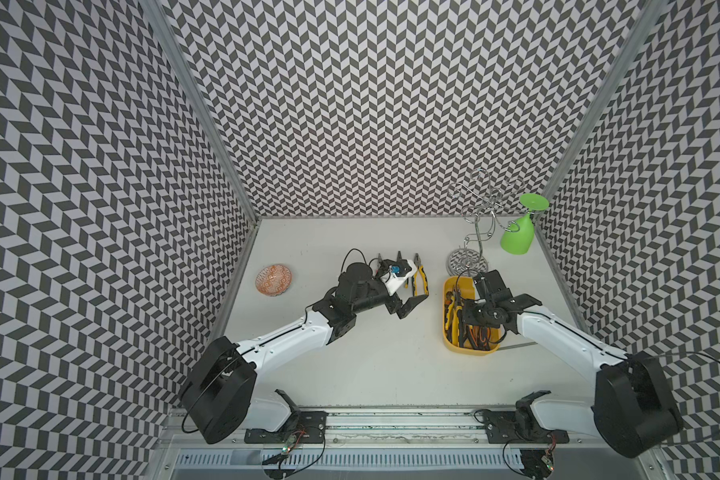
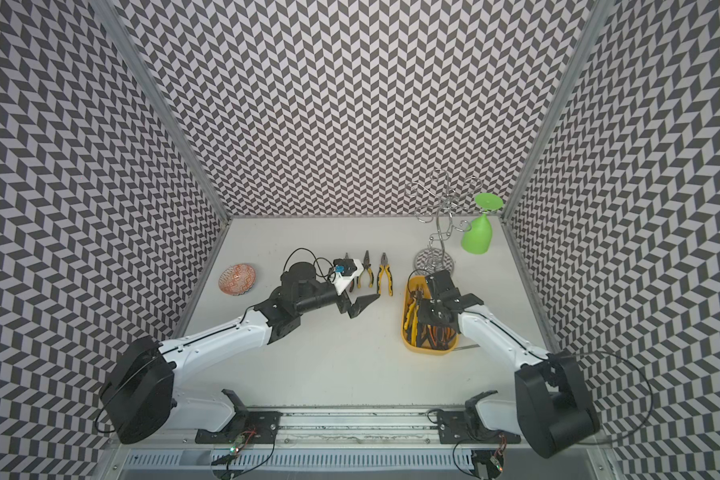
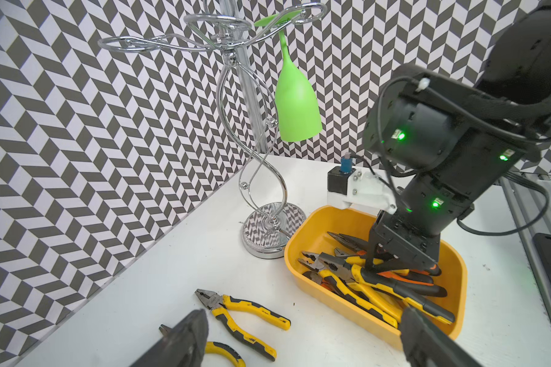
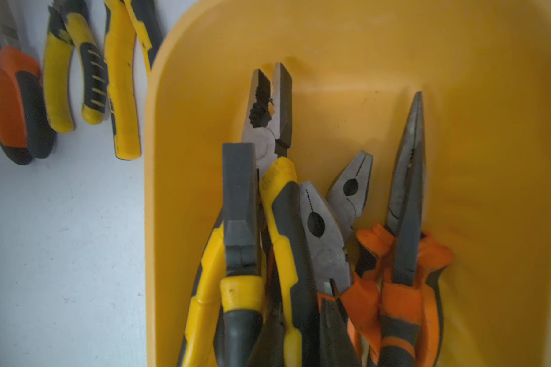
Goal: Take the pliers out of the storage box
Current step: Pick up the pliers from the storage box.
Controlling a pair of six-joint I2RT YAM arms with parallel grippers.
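The yellow storage box stands right of centre and holds several pliers with yellow-and-black or orange-and-black handles. My right gripper reaches down into the box and is shut on a yellow-and-black pliers handle in the pile. Three pliers lie side by side on the table left of the box. My left gripper hangs open and holds nothing, just in front of those pliers and left of the box.
A chrome glass rack with a green glass hung upside down stands behind the box, near the back right corner. A round orange-patterned bowl sits at the far left. Patterned walls close the table on three sides.
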